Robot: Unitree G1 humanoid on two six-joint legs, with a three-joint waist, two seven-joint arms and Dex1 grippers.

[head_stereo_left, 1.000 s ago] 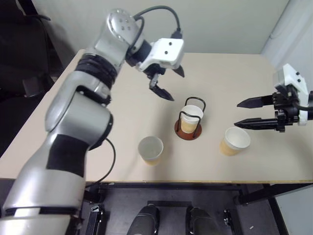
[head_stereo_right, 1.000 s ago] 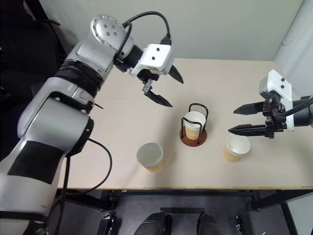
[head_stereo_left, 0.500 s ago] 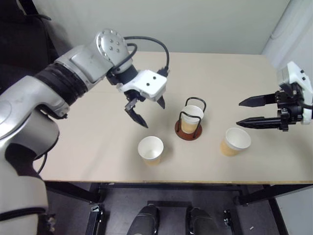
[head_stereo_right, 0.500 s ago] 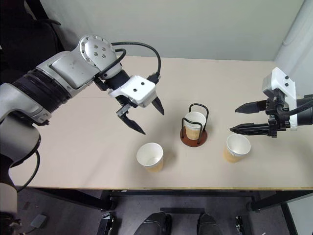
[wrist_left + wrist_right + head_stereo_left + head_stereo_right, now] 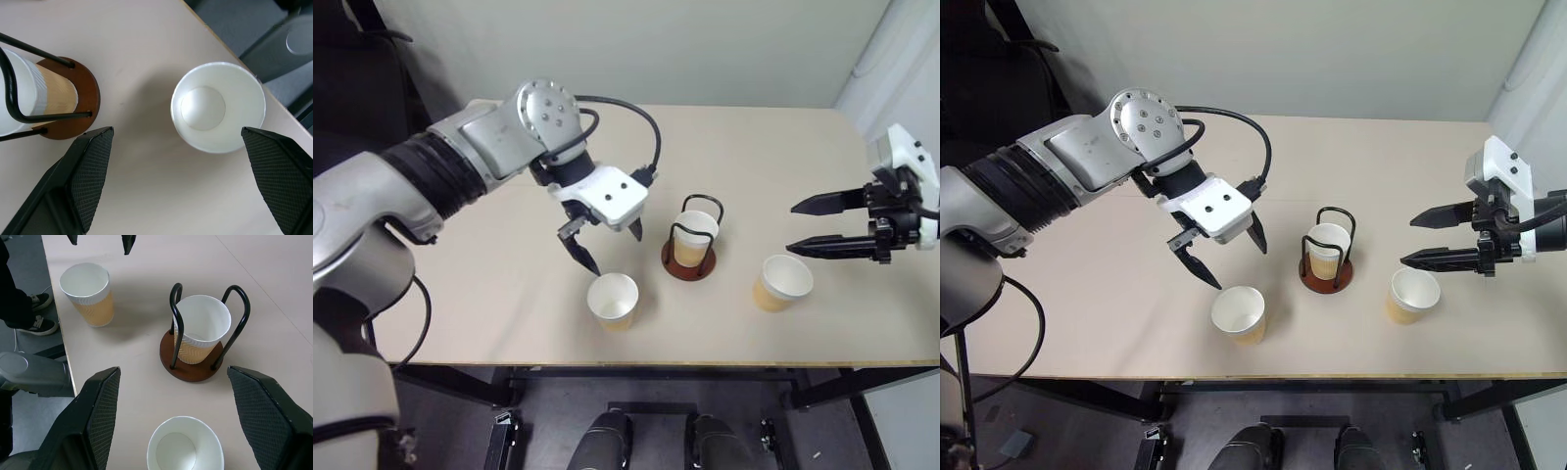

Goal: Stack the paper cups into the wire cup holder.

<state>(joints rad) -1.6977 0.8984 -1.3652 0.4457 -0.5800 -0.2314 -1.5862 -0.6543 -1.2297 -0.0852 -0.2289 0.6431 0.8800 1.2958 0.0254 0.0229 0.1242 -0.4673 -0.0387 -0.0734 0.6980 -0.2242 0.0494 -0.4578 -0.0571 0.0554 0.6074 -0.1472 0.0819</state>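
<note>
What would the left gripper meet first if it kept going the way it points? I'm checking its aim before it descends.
Most likely the loose paper cup near the table's front edge: the left gripper, jaws open, points steeply down with that cup's mouth between its fingers. Depth is unclear, so it may meet the rim first.

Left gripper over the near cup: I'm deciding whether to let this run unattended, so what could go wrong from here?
1. The left gripper hangs open above the near cup, which stands close to the table edge; a bumped rim could tip it off.
2. The wire cup holder already holds a cup; a tilted second cup may catch on the wire loops.
3. The right cup sits just below the open right gripper.
</note>
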